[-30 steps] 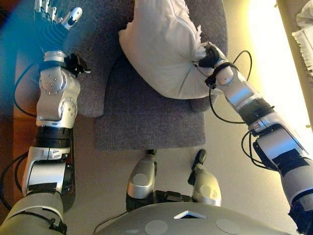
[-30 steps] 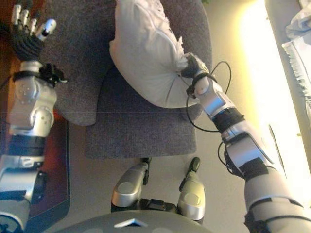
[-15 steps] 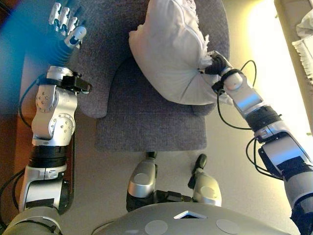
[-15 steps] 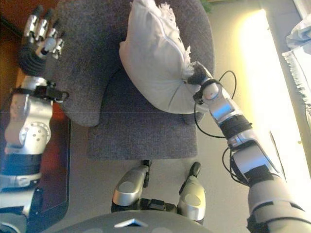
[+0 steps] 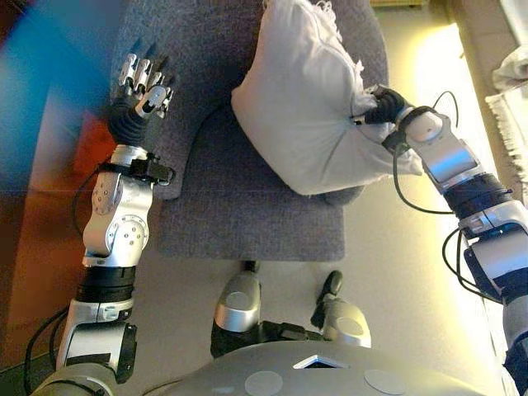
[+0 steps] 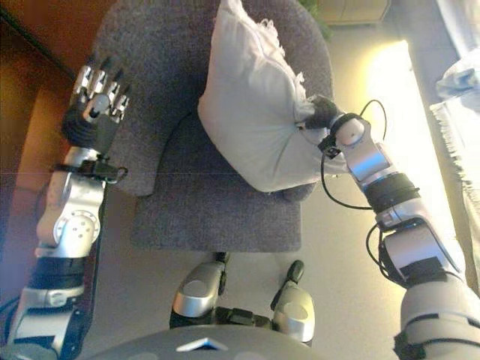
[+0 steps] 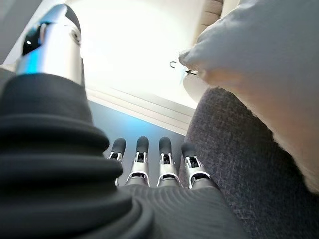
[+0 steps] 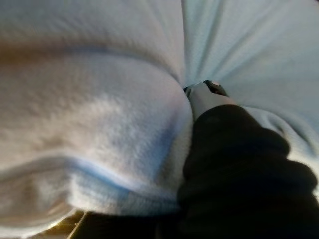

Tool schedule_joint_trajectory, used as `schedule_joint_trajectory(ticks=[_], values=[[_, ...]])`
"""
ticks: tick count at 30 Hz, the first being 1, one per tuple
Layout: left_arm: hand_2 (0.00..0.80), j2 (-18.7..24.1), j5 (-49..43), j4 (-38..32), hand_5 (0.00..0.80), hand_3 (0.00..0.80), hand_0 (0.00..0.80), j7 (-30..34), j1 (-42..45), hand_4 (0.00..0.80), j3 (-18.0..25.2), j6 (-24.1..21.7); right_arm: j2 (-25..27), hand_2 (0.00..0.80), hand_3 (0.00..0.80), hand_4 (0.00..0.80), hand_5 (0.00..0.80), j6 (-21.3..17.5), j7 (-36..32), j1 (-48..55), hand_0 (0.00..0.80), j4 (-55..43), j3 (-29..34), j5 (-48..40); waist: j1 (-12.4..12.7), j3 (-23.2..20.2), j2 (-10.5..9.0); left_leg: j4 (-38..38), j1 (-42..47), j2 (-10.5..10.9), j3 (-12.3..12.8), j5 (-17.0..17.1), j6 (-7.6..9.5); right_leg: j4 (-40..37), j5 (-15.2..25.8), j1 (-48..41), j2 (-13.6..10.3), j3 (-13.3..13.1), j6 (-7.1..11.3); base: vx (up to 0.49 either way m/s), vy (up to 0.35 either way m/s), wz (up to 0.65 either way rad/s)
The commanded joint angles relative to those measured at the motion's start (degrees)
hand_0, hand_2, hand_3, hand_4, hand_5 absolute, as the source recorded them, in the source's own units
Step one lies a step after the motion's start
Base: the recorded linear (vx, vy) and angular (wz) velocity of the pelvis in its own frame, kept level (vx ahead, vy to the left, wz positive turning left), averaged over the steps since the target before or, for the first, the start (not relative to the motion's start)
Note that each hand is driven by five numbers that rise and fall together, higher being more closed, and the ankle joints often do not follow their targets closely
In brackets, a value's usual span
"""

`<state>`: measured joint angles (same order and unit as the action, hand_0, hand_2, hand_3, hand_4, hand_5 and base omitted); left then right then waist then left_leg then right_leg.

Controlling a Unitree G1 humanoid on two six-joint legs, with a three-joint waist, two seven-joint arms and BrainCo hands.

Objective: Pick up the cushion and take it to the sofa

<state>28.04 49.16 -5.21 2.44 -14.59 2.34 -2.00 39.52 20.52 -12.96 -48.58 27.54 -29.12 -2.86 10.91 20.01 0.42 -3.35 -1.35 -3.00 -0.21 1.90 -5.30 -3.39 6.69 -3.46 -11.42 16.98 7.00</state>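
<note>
The white cushion [image 5: 309, 103] hangs over the grey armchair [image 5: 247, 214] seat, its right edge bunched in the clenched right hand [image 5: 381, 106]. The left hand [image 5: 142, 87], fingers straight and empty, hovers above the chair's left armrest, well apart from it.

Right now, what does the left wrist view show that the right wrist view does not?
Only the left wrist view shows the left hand, its fingers straight and holding nothing, beside the grey armchair. Only the right wrist view shows the right hand buried in bunched white fabric, where the fingers are hidden. Both views show the white cushion.
</note>
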Motion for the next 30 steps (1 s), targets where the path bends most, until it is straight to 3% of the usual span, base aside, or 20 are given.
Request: schedule_joint_trajectory(ticks=[1, 11, 16, 23, 24, 25, 30], values=[[0.0, 1.17, 0.58, -2.09, 0.0, 0.0, 0.0, 0.53, 3.99, 0.0, -3.01, -2.22, 6.22, 0.8, 0.8, 0.8, 0.8, -0.92, -1.23, -6.59, 0.8, -2.83, 0.51, 1.37, 1.73, -6.97, -3.25, -6.24, -0.24, -0.59, 1.91, -5.42, 0.52, 5.55, -5.5, -0.16, -1.47, 2.57, 0.31, 0.078, 0.004, 0.02], [0.0, 0.68, 0.21, -1.99, 0.0, 0.0, 0.0, 1.99, 6.77, 0.0, -4.31, 0.29, 4.86, 0.8, 0.8, 0.8, 0.8, 2.13, -6.08, -8.58, 0.8, 1.71, -2.77, 0.55, 3.73, -8.4, -5.57, -6.41, 1.44, -1.34, 2.28, -5.8, 0.51, 4.72, -5.55, -2.92, -0.63, 3.55, -0.04, 0.071, -0.013, 0.04], [0.0, 1.3, 0.13, -2.23, 0.0, 0.0, 0.0, 1.94, 4.93, 0.0, -5.95, 0.65, 2.32, 0.8, 0.8, 0.8, 0.8, 1.91, -4.74, -10.98, 0.8, 7.94, -5.61, -0.09, 5.03, -7.34, -5.95, -6.98, 0.52, -1.75, 1.58, -5.61, 0.34, 4.48, -5.34, -3.0, -0.31, 4.08, -0.17, -0.019, -0.048, 0.05], [0.0, 2.31, 1.26, -2.43, 0.0, 0.0, 0.0, 1.83, 1.04, 0.0, -7.94, -2.04, -0.43, 0.8, 0.8, 0.8, 0.8, 1.29, 0.75, -13.57, 0.8, 11.73, -7.09, -2.58, 5.86, -3.93, -5.01, -8.38, -3.23, -1.71, -0.13, -5.32, 0.19, 4.9, -4.85, -0.68, -0.51, 4.91, -0.12, -0.127, -0.033, 0.07], [0.0, 2.38, 1.29, -2.58, 0.0, 0.0, 0.0, 1.7, 0.59, 0.0, -8.05, -2.38, -0.7, 0.307, 0.307, 0.307, 0.307, 1.15, 2.26, -13.87, 0.307, 12.15, -6.79, -3.24, 5.89, -3.43, -4.88, -8.59, -3.69, -1.71, -0.33, -5.31, 0.19, 4.95, -4.82, -0.36, -0.47, 4.92, -0.17, -0.11, -0.024, 0.14], [0.0, 2.46, 1.25, -2.67, 0.0, 0.0, 0.0, 1.65, 0.19, 0.0, -8.22, -2.8, -0.87, 0.0, 0.0, 0.0, 0.0, 1.14, 4.04, -14.18, 0.0, 12.61, -6.25, -4.3, 5.91, -2.97, -4.78, -8.83, -4.25, -1.71, -0.49, -5.33, 0.17, 4.95, -4.77, -0.03, -0.4, 4.91, -0.19, -0.103, -0.025, 0.09], [0.0, 2.87, 1.29, -2.84, 0.0, 0.0, 0.0, 1.65, -1.38, 0.0, -8.39, -4.02, -1.18, 0.0, 0.0, 0.0, 0.0, 0.48, 8.72, -16.18, 0.0, 15.51, -4.74, -6.62, 5.91, -1.52, -4.31, -8.67, -6.11, -1.43, -0.76, -4.94, 0.19, 4.67, -4.35, 1.66, -0.06, 4.83, -0.11, -0.106, -0.005, 0.01]])
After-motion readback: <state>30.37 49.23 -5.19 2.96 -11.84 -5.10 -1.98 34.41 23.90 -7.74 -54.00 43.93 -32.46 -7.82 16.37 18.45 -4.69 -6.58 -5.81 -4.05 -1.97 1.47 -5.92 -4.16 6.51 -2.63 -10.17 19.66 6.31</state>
